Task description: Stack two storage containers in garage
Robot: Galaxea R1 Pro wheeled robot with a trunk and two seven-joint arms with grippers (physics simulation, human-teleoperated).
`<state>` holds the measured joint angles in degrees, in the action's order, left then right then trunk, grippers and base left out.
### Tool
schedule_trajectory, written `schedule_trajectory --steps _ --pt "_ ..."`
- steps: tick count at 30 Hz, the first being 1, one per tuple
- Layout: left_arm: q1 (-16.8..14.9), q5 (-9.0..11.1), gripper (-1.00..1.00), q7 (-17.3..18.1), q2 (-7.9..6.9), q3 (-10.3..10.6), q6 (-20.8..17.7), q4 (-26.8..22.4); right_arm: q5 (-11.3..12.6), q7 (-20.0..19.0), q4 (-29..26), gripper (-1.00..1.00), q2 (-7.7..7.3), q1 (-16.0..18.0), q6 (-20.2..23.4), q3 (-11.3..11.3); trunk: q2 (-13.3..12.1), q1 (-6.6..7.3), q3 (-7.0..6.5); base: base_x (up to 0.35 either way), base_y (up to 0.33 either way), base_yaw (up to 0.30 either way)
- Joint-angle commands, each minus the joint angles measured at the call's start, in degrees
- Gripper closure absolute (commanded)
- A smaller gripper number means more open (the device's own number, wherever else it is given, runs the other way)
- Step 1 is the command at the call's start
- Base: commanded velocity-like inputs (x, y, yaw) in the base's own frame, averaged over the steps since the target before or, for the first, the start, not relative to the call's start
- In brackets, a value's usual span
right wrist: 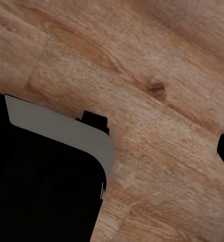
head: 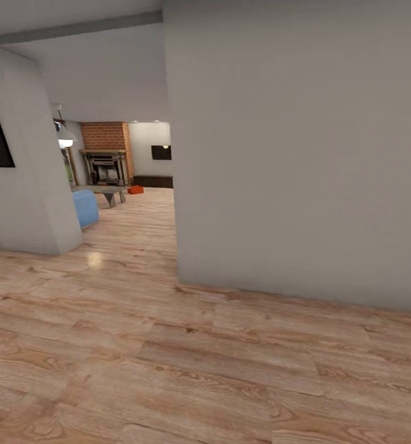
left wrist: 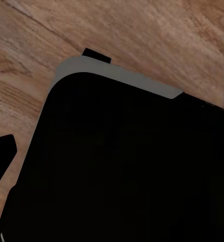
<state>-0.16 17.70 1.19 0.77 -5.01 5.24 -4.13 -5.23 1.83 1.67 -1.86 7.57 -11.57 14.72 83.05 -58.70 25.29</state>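
Still in transit, with nothing picked up yet. Far down the passage, left of centre in the head view: one orange-red storage container (head: 136, 190) lying on the wood plank floor (head: 168, 370), just right of a low grey table (head: 108, 193) and in front of the brick fireplace (head: 107, 160). Second container not to be made out from here. Blue sofa (head: 85, 207) poking out behind the grey wall (head: 26, 203) at left; a broad grey wall (head: 298, 160) filling the right half of the frame.

Both wrist views aimed down at plank floor and a black, grey-edged body of the robot (left wrist: 132, 166); state of either set of jaws impossible to tell, no container seen at either.

Best approach, probably: steer left of the big wall's corner, keep to the middle of the opening, leave room from the sofa. Slow down well short of the container, square up to it, then lower the trunk before reaching.
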Motion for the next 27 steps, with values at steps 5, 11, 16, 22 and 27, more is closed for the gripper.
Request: schedule_trajectory --steps 5,11,16,22,27 --pt "-0.02 0.03 -1.00 0.12 0.02 -0.44 0.12 0.00 -0.44 0.22 0.18 -1.00 0.15 0.08 -0.21 -0.10 0.03 -0.03 0.06 0.323 0.000 0.019" --pt "-0.02 -0.39 -1.00 0.14 0.02 -0.30 0.12 0.00 -0.11 0.27 0.18 -1.00 -0.09 0.08 -0.28 -0.13 0.03 -0.03 0.06 0.323 0.000 0.002" --pt "-0.02 -0.53 -1.00 0.14 0.03 -0.17 0.12 0.00 -0.06 0.21 0.18 -1.00 -0.15 0.08 -0.30 -0.13 0.03 -0.03 0.06 0.323 0.000 0.000" --pt "-0.02 -0.56 -1.00 0.18 0.03 -0.10 0.12 0.00 -0.31 0.26 0.18 -1.00 0.32 0.08 0.24 0.04 0.03 -0.03 0.06 0.323 0.000 0.000" --pt "-0.02 -0.56 -1.00 0.15 0.02 -0.09 0.12 0.00 -0.14 0.28 0.18 -1.00 0.36 0.08 0.30 -0.09 0.03 -0.03 0.06 0.323 0.000 0.060"
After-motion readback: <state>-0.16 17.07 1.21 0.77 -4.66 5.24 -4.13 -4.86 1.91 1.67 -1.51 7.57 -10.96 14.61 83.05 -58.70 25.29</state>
